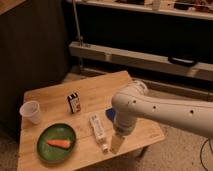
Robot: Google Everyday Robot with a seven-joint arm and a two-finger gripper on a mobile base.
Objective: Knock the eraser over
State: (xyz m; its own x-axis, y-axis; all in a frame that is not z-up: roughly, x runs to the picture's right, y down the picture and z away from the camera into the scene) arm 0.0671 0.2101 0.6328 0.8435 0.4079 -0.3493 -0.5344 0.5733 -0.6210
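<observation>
The eraser [74,102] is a small black block with a white and red-orange label, standing upright near the middle of the wooden table [55,97]. My white arm reaches in from the right and bends down over the table's front right part. The gripper [116,143] hangs well above the table near the front edge, just right of the near end of a long white tube [98,131]. It is well to the right of and nearer than the eraser, not touching it.
A white cup [31,112] stands at the table's left edge. A green plate [50,150] with a carrot [60,143] lies front left. A blue block [108,114] shows partly behind my arm. Metal shelving runs behind the table.
</observation>
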